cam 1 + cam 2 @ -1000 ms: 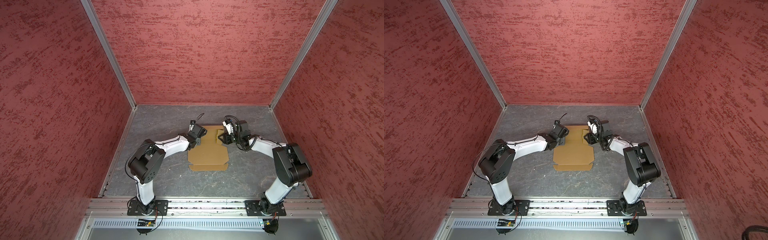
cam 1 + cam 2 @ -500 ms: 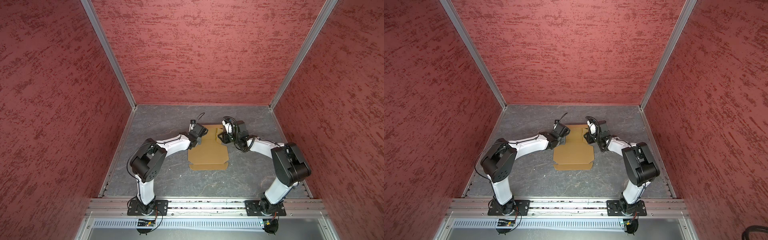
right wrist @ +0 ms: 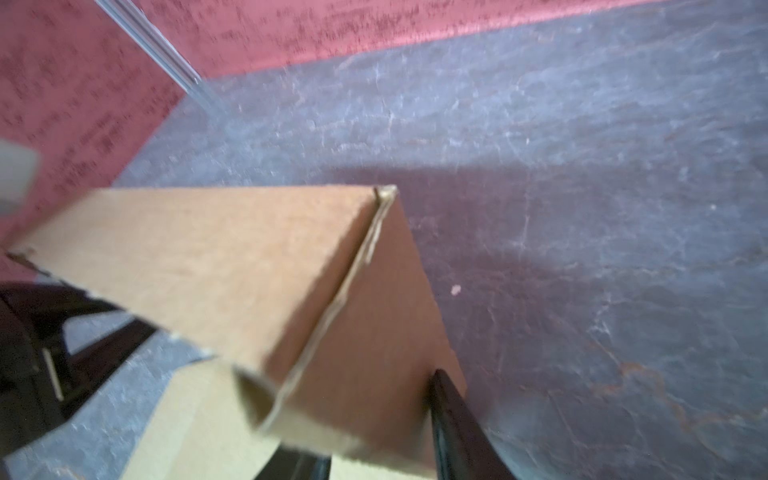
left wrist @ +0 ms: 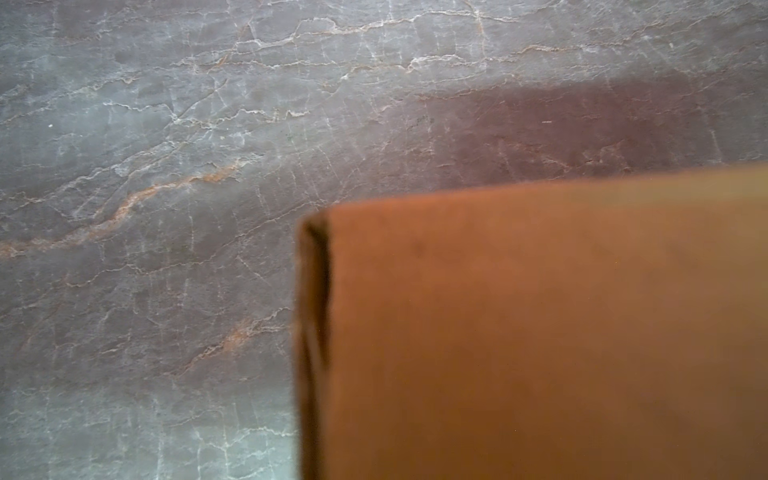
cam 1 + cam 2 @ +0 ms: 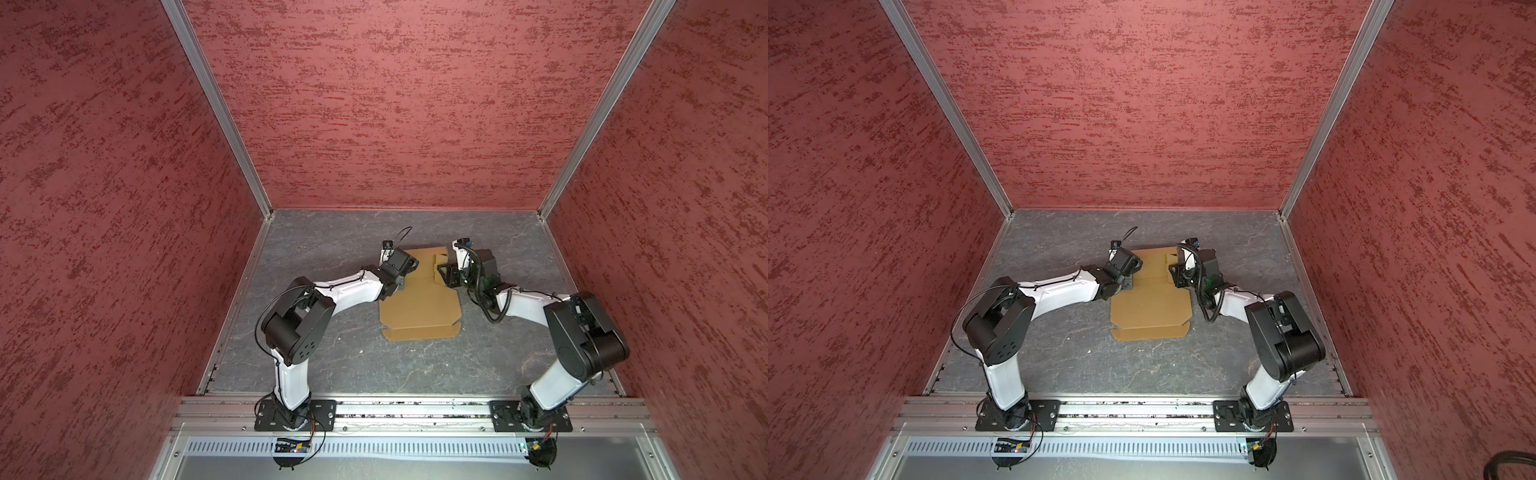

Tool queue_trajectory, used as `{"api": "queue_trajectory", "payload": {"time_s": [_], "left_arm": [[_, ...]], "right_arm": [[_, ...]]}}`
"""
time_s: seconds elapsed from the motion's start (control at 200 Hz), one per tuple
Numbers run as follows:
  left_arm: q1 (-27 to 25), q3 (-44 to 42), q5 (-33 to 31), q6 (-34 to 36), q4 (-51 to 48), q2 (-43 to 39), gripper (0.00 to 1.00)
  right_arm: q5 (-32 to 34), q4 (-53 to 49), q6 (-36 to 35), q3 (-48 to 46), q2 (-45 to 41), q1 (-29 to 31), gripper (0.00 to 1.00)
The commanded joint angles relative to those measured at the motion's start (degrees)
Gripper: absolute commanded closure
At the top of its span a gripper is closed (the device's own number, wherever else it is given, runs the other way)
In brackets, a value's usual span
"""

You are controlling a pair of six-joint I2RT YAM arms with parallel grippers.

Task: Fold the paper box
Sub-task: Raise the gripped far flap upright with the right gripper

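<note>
Paper box (image 5: pixel 419 307) lies on the grey table (image 5: pixel 332 365), centred L-R, nearer the back edge than the front rail (image 5: pixel 415 409), well apart from every edge. Its long axis runs front-back. The front flap (image 5: pixel 422 332) lies flat, pointing at the rail.

Bare table all round: a wide strip in front and free lanes on both sides to the red walls (image 5: pixel 415 124).

L gripper (image 5: pixel 401 286) is at the box's rear-left edge w/ fingers closed. Its wrist view shows only blurred cardboard (image 4: pixel 540 332) and bare table, so can't tell if they pinch it.

R gripper (image 5: pixel 444 274) is at the rear-right edge, fingers apart w/ a raised side flap (image 3: pixel 232 257) between them. 1 finger (image 3: pixel 457 419) is against the flap's outer face; can't tell if clamped.
</note>
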Motion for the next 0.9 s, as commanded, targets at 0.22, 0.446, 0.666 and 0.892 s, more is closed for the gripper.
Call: {"api": "queue_trajectory", "payload": {"time_s": [0.22,0.446,0.666,0.892], "left_arm": [[-1.04,-0.02,3.3,0.87,-1.54,2.32,0.98],[-1.04,0.5,4.27,1.33,-1.52,2.78,0.98],[-0.3,1.03,5.74,2.19,-1.32,2.86,0.98],[0.9,1.73,6.85,3.53,-1.28,2.99,0.98]], "right_arm": [[0.3,14.18,3.65,-2.13,-1.09,0.97,0.61],[0.9,17.21,3.4,-2.64,0.18,1.52,0.6],[1.86,15.18,0.08,-1.11,1.05,2.33,0.59],[2.91,11.86,-2.71,0.66,1.39,2.75,0.59]]}}
